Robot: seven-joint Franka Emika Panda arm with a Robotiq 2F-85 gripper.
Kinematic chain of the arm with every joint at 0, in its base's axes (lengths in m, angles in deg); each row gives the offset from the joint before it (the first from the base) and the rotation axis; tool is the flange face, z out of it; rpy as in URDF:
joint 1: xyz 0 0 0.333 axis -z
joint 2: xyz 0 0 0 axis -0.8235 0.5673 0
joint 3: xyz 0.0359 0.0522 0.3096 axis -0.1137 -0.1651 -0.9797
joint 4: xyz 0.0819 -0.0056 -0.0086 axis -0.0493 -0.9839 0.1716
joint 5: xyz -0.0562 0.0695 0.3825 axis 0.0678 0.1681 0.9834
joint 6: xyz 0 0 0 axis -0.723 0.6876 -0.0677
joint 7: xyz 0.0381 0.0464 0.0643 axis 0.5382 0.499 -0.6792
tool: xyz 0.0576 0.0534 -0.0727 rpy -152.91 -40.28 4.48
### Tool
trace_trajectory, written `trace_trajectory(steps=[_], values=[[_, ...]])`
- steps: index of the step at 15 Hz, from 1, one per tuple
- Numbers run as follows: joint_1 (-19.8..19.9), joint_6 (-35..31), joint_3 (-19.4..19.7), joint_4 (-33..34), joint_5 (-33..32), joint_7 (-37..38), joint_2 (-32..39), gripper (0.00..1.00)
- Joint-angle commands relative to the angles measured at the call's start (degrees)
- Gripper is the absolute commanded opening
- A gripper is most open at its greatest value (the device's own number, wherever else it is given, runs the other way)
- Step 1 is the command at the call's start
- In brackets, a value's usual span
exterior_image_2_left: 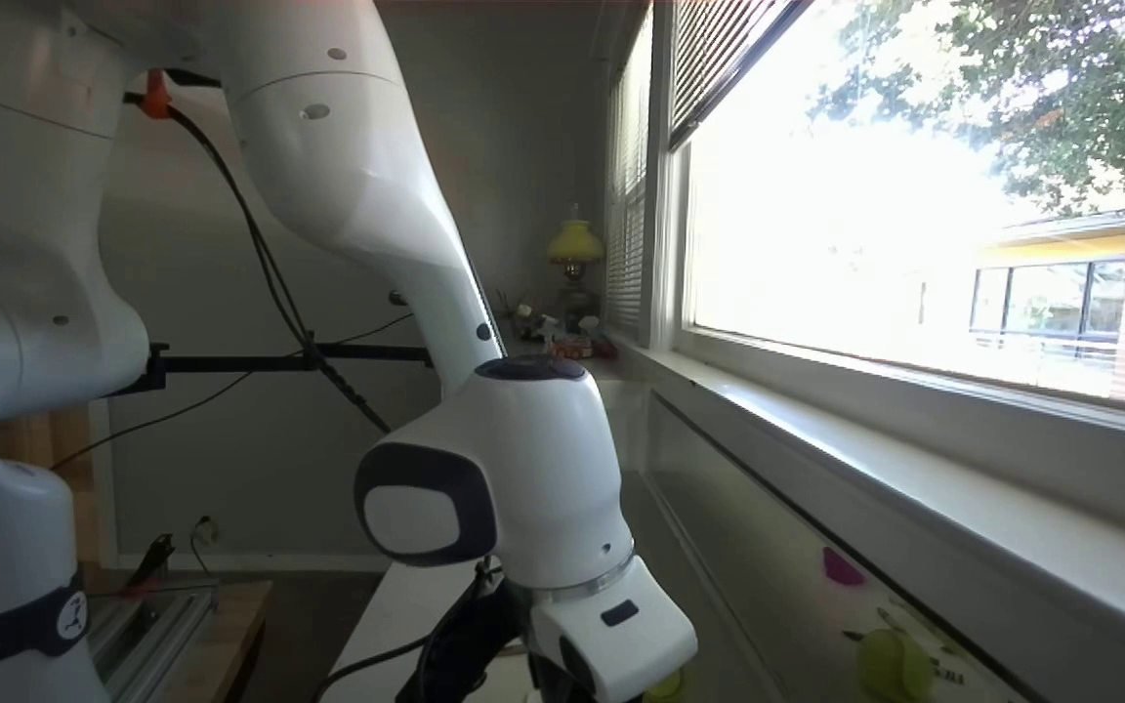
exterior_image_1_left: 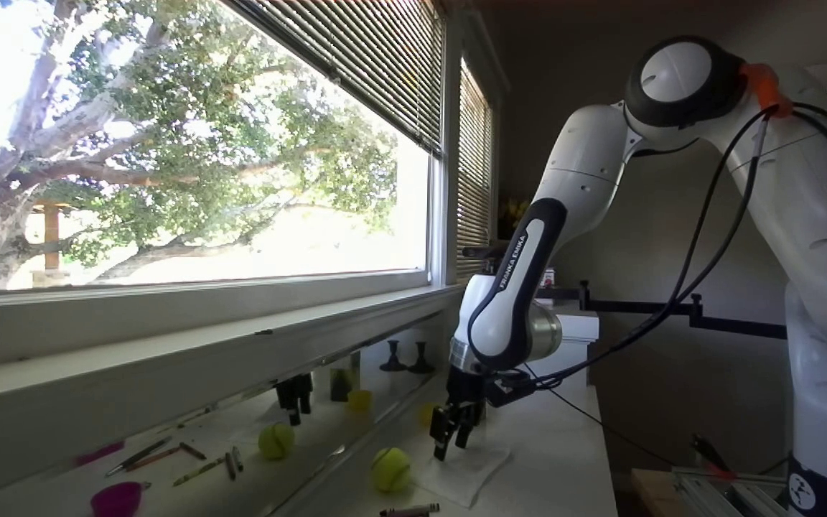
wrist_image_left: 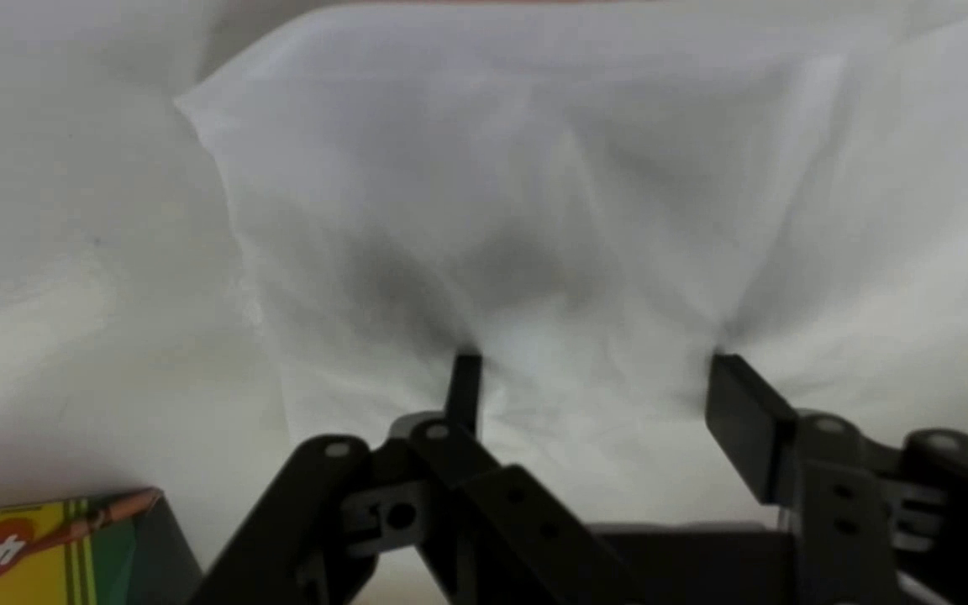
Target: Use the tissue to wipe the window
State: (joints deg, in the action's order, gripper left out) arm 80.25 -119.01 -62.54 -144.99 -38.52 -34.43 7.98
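The tissue [exterior_image_1_left: 467, 474] is a thin white creased sheet lying spread on the white counter. It fills most of the wrist view [wrist_image_left: 534, 202]. My gripper [exterior_image_1_left: 451, 452] points down over it. In the wrist view the gripper [wrist_image_left: 597, 360] is open, its two fingertips apart with tissue between and under them. The fingertips appear to touch the tissue, with creases running out from them. The window [exterior_image_1_left: 241, 158] is the large pane above the sill, with a tree behind it; it also shows in an exterior view [exterior_image_2_left: 846, 254]. The fingers and tissue are visible there below the wrist.
A yellow-green ball [exterior_image_1_left: 390, 470] and a dark crayon [exterior_image_1_left: 410, 510] lie near the tissue. A crayon box [wrist_image_left: 39, 550] is beside it in the wrist view. A reflective panel [exterior_image_1_left: 327, 452] runs along the counter under the protruding sill [exterior_image_1_left: 191, 341]. Blinds [exterior_image_1_left: 385, 64] cover the window's top.
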Motion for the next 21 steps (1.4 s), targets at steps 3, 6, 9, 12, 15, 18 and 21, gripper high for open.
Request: trace_trajectory(steps=[3, 6, 9, 12, 15, 18, 21], values=[[0.6, -1.6, -1.5, 1.4, -0.4, -1.4, 1.0, 0.70], [0.3, -1.4, -1.4, 1.5, -0.8, -1.5, 1.1, 0.62], [0.1, -1.3, -1.6, 1.4, -0.9, -2.0, 1.7, 0.53], [0.0, -1.3, -1.6, 1.4, -1.0, -2.9, 1.8, 0.48], [-0.2, -1.3, -1.6, 1.5, -1.1, -3.7, 1.7, 0.30], [-0.3, -1.0, -1.6, 1.7, -1.1, -4.5, 1.8, 0.09], [-0.7, -1.5, -1.4, 1.6, -1.3, -4.9, 1.6, 0.00]])
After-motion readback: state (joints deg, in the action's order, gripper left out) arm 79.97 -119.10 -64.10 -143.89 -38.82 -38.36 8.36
